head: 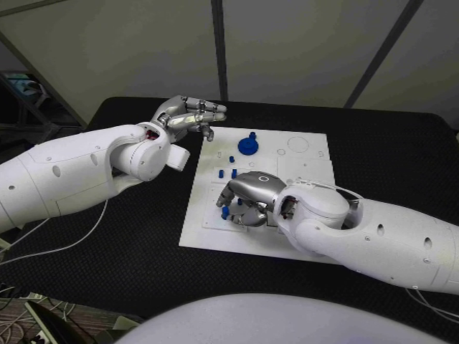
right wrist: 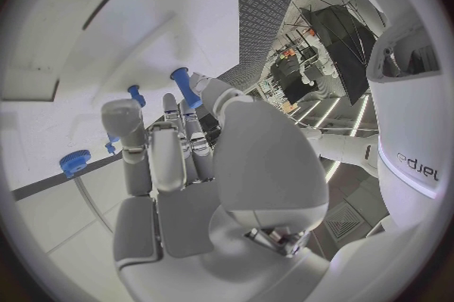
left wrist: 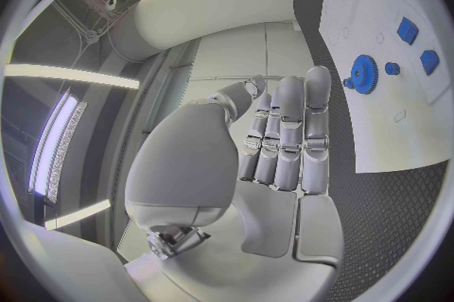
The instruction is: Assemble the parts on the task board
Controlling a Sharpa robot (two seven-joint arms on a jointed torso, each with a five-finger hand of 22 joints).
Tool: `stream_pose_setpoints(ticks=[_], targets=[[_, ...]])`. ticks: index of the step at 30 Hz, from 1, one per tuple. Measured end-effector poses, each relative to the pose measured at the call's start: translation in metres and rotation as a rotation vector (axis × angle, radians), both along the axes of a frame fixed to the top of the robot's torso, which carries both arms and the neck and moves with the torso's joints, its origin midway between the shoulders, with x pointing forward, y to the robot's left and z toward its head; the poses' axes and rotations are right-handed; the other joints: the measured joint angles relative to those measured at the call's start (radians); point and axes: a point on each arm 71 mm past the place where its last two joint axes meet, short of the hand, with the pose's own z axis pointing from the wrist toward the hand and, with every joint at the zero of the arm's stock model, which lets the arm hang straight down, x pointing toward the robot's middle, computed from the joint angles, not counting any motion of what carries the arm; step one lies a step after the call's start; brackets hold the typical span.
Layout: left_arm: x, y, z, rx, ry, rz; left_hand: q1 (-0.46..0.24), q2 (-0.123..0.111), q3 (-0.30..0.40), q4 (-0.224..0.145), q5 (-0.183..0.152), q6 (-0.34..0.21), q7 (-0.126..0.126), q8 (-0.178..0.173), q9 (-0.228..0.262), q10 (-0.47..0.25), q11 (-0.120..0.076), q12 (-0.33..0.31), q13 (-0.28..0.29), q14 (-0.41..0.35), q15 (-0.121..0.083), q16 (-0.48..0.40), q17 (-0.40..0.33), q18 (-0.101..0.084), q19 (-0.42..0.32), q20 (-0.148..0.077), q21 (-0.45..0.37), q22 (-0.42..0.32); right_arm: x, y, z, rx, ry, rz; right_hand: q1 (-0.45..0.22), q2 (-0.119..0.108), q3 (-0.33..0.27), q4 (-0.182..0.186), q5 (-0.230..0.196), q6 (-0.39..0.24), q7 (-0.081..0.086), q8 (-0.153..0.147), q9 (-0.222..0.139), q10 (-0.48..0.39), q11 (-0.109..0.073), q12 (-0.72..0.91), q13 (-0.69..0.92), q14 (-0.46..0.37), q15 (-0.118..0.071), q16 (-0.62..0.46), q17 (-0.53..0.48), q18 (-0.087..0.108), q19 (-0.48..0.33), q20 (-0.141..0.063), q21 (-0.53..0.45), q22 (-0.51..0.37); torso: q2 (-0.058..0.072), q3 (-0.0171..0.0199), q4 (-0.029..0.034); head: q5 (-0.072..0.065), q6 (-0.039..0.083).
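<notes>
The white task board (head: 292, 179) lies in the middle of the black table. A blue gear (head: 249, 146) (left wrist: 364, 73) stands near its far edge, with small blue pegs (head: 227, 173) closer in. My right hand (head: 248, 197) (right wrist: 185, 158) is well above the board's near left part. It is opening above a small blue peg (head: 225, 212) (right wrist: 185, 88). A second blue peg (right wrist: 137, 95) stands just beyond the fingertips. My left hand (head: 188, 115) (left wrist: 279, 135) hovers off the board's far left corner, its fingers stretched out and holding nothing.
Two blue blocks (left wrist: 408, 29) sit on the board nearer than the gear. Empty holes and outlines mark the board's far right part (head: 297, 144). Black tabletop (head: 395, 158) surrounds the board, and a white cable (head: 74, 244) trails at the left.
</notes>
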Motion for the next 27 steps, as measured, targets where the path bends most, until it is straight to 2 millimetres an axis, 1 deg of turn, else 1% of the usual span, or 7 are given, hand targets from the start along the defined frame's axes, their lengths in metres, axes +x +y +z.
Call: stream_pose_setpoints(ticks=[10,15,19,22,23,25,27], targets=[[0.000,0.001,0.000,0.001,0.001,0.002,0.000,0.000,0.000,0.000,0.000,0.000,0.000,0.000,-0.001,-0.007,0.000,0.000,0.000,0.000,0.000,0.000,-0.001,0.000,0.000,0.000,0.000,0.000,-0.003,-0.023,0.011,0.096,-0.051,-0.041,0.005,-0.005,-0.032,0.008,-0.007,-0.002,0.005,0.000,0.001,-0.012,-0.002,0.027,0.003,0.000,0.000,-0.026,-0.044,0.000,-0.030,0.000,-0.039,-0.053,-0.002,0.0008,-0.0016,-0.010,0.012],[0.000,0.004,0.000,0.004,0.001,0.006,0.000,0.000,0.000,0.000,0.000,0.000,0.000,0.000,-0.001,-0.007,0.000,0.000,0.000,0.000,0.000,0.000,-0.001,0.000,0.000,0.000,0.000,0.000,-0.003,-0.062,0.019,0.179,-0.035,-0.133,-0.088,0.001,-0.091,0.089,-0.011,0.065,0.029,0.029,0.013,0.081,-0.014,0.101,0.019,-0.010,-0.003,-0.090,-0.147,0.025,-0.094,-0.004,-0.125,-0.164,-0.005,0.0003,-0.0057,-0.030,0.025],[-0.001,0.008,0.000,0.006,0.002,0.011,-0.001,0.001,0.000,0.000,0.000,0.000,0.000,0.000,-0.001,-0.007,0.000,0.000,0.000,0.000,0.000,0.000,-0.001,0.000,0.000,0.000,0.000,0.000,0.003,-0.104,0.026,0.230,0.018,-0.272,-0.112,-0.015,-0.139,0.130,-0.001,0.108,0.006,0.047,0.018,0.210,-0.045,0.193,0.062,-0.012,-0.021,-0.103,-0.149,0.039,-0.107,-0.021,-0.164,-0.204,-0.009,-0.0014,-0.0117,-0.056,0.037],[-0.001,0.010,0.000,0.008,0.002,0.013,-0.004,0.004,0.000,0.000,0.000,0.000,0.000,0.000,-0.001,-0.007,0.000,0.000,0.000,0.000,0.000,0.000,-0.001,0.000,0.000,0.000,0.000,0.000,0.005,-0.134,0.025,0.225,0.072,-0.380,-0.121,-0.024,-0.193,0.148,-0.017,0.133,-0.019,0.061,0.022,0.319,-0.077,0.309,0.139,0.000,-0.051,-0.031,-0.022,0.029,-0.010,-0.047,-0.066,-0.068,-0.011,-0.0012,-0.0194,-0.069,0.042],[-0.001,0.010,0.000,0.008,0.002,0.013,-0.004,0.004,0.000,0.000,0.000,0.000,0.000,0.000,-0.001,-0.007,0.000,0.000,0.000,0.000,0.000,0.000,-0.002,0.000,0.000,0.000,-0.004,0.000,0.005,-0.141,0.025,0.220,0.087,-0.409,-0.121,-0.024,-0.212,0.157,-0.014,0.142,-0.028,0.070,0.025,0.360,-0.086,0.414,0.244,0.001,-0.060,0.008,0.044,0.006,0.031,-0.055,-0.017,-0.002,-0.011,-0.0009,-0.0217,-0.072,0.043],[-0.001,0.010,0.000,0.007,0.002,0.012,-0.012,0.006,-0.005,0.005,0.000,0.000,0.000,0.000,-0.001,-0.007,0.000,0.000,0.000,0.000,0.000,0.000,-0.003,0.000,-0.004,0.004,-0.004,0.000,0.004,-0.154,0.023,0.204,0.114,-0.464,-0.152,-0.015,-0.272,0.196,0.032,0.156,-0.045,0.095,0.037,0.416,-0.103,0.832,0.724,0.002,-0.074,0.095,0.143,-0.024,0.113,-0.074,0.085,0.138,-0.012,-0.0003,-0.0267,-0.082,0.047],[-0.001,0.010,0.000,0.007,0.003,0.011,-0.017,0.001,-0.006,0.006,0.000,0.000,0.000,0.000,-0.001,-0.007,0.000,0.000,0.000,0.000,0.000,0.000,-0.003,0.000,-0.004,0.004,-0.004,-0.001,0.002,-0.163,0.023,0.187,0.129,-0.501,-0.115,0.021,-0.370,0.240,0.054,0.138,-0.052,0.130,0.063,0.401,-0.103,1.122,1.054,0.002,-0.074,0.142,0.158,-0.024,0.141,-0.082,0.138,0.211,-0.014,0.0003,-0.0314,-0.093,0.050]])
